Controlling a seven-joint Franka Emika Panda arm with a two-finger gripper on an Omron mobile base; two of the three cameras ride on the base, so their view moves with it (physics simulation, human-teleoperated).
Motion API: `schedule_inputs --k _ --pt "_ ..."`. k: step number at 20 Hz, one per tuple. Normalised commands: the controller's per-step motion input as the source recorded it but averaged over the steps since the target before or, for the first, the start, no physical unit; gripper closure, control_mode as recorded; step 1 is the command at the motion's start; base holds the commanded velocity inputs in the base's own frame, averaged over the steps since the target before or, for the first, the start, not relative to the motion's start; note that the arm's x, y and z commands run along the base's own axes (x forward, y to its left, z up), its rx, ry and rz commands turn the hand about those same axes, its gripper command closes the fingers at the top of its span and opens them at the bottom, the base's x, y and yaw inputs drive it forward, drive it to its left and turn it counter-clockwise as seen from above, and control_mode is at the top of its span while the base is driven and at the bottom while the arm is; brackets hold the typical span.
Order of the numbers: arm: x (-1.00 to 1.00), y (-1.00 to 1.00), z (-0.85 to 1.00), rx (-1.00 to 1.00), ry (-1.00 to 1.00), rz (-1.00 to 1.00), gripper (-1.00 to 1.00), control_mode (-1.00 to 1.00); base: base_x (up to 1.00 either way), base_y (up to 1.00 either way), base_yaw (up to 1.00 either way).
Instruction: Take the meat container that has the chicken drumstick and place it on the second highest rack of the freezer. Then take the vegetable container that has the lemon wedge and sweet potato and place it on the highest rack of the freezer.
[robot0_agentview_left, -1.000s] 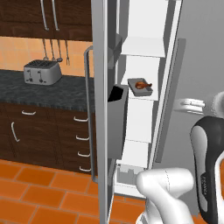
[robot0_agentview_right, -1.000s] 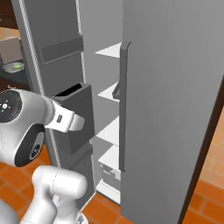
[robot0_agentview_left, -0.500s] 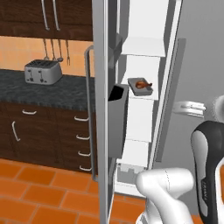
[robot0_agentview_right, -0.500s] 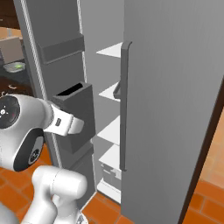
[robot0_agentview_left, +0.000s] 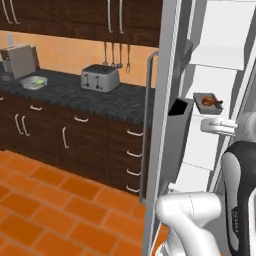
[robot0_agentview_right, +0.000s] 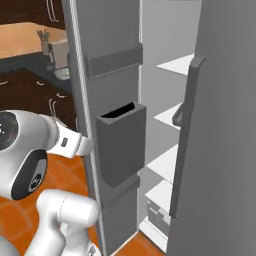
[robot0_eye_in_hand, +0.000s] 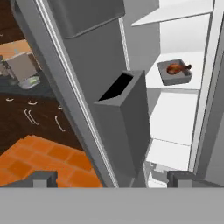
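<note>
A: One meat container (robot0_agentview_left: 206, 103) is being seen, grey and shallow, with one chicken drumstick (robot0_agentview_left: 212, 102) lying in it. It is sitting on a white freezer rack (robot0_agentview_left: 215, 116), with another rack (robot0_agentview_left: 222, 56) above it. In the hand view the same container (robot0_eye_in_hand: 174, 72) is being shown at upper right, with the drumstick (robot0_eye_in_hand: 178, 68) inside and its bone end pointing right.

B: Claw?

A: Two dark fingertips (robot0_eye_in_hand: 43, 178) are being seen at the bottom of the hand view, standing far apart. The gripper (robot0_eye_in_hand: 111, 179) is being held fully open and nothing is being gripped. It is well apart from the meat container, back outside the freezer.

B: Door bins?

A: Three are being counted on the open freezer door (robot0_agentview_right: 82, 100): one upper bin (robot0_agentview_right: 114, 59), one deep middle bin (robot0_agentview_right: 121, 142), dark inside, and one lower bin. Contents cannot be told for any of them.

B: Racks in the right base view?

A: Four white shelves are being counted inside, the top one (robot0_agentview_right: 176, 64) bare where it is visible. A pale item (robot0_agentview_right: 159, 216) is lying at the bottom; what it is cannot be told.

B: Counter side?

A: One toaster (robot0_agentview_left: 100, 77) is being seen on the dark counter (robot0_agentview_left: 90, 97). One pale container (robot0_agentview_left: 34, 82) with green contents is sitting further left, beside one grey box-shaped appliance (robot0_agentview_left: 20, 59). Whether it is the vegetable container cannot be told at this size. Four utensils (robot0_agentview_left: 113, 52) are hanging on the wall above the toaster.
</note>
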Motion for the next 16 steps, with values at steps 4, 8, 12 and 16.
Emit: schedule_inputs --k 4,8,12,16 --pt "0.0 0.0 0.0 0.0 0.0 0.0 -1.0 1.0 0.0 0.37 0.58" --pt "0.0 0.0 0.0 0.0 0.0 0.0 -1.0 1.0 0.09 0.51 0.6" --pt "0.0 0.0 0.0 0.0 0.0 0.0 -1.0 1.0 0.13 0.62 0.57" --pt "0.0 0.0 0.0 0.0 0.0 0.0 -1.0 1.0 0.23 0.52 0.56"
